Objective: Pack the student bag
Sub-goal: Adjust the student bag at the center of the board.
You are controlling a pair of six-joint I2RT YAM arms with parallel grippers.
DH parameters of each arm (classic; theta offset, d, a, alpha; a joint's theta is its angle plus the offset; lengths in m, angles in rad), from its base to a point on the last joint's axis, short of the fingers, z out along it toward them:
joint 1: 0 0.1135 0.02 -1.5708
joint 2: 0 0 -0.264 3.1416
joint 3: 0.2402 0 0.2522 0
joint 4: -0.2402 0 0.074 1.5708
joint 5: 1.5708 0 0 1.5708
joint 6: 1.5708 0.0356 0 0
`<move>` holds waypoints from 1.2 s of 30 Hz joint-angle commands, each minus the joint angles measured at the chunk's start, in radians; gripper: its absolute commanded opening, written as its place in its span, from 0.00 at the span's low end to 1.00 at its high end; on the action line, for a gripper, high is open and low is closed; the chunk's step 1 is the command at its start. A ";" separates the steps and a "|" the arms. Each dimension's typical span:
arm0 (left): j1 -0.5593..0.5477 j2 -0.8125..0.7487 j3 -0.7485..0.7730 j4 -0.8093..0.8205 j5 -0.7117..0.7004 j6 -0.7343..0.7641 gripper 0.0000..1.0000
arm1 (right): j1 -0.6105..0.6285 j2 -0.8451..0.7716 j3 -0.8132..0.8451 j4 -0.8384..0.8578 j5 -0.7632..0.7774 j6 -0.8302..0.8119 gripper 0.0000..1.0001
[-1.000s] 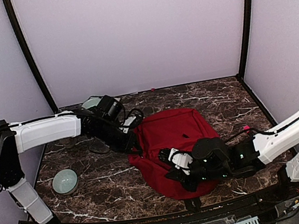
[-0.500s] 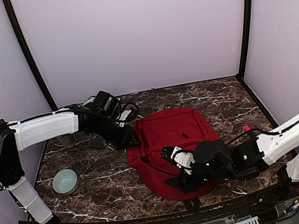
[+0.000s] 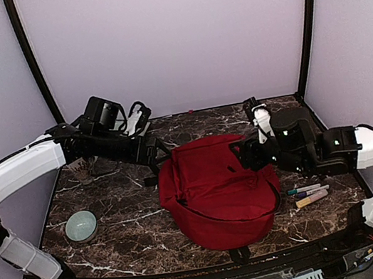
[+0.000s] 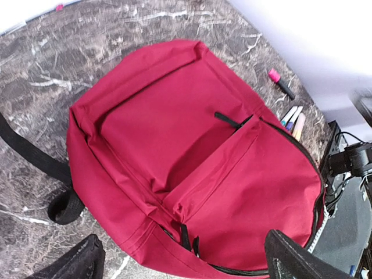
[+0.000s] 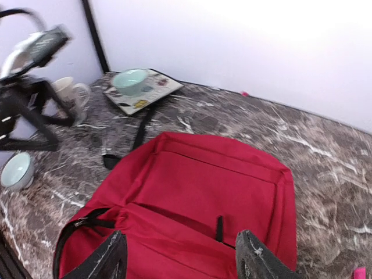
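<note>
Over the dark marble table [image 3: 127,233] both my arms reach in toward the student bag [image 3: 217,188]. It lies flat with its front panel up, in the middle of the table and a little to my right. Its rounded end is toward my bases and its squarer end toward the far wall.

My left pincer [image 4: 185,238] is up off the table at the bag's far-left corner. Its jaws are spread wide with nothing between them, and the red fabric lies well below. My right pincer [image 5: 183,235] hangs above the far-right part of the bag. Its jaws are also parted and hold nothing, and neither pincer touches the bag.

A black zipper pull [image 4: 229,120] lies on the front panel at the edge of the front pocket. A black strap [image 4: 29,148] trails from the bag's left side across the marble.

Just beside the bag on my right lie a few markers [image 3: 308,194], side by side. A pink highlighter [image 4: 282,83] with a dark body lies a little farther back. On my left, near the front, sits a pale green bowl [image 3: 81,225]. A cream mug [image 5: 72,93] stands farther back on the same side. Behind it, near the wall, a second green bowl [image 5: 132,81] rests on a flat printed board [image 5: 152,93].
</note>
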 commanded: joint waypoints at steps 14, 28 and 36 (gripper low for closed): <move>-0.199 0.100 0.007 0.003 0.182 0.016 0.76 | -0.470 0.281 0.157 -0.446 -0.447 0.320 0.73; -0.276 0.296 -0.021 -0.193 0.112 0.054 0.59 | -0.626 0.697 0.371 -0.419 -0.647 0.144 0.76; -0.275 0.421 -0.032 -0.253 -0.048 0.045 0.51 | -0.622 0.765 0.362 -0.374 -0.748 0.163 0.52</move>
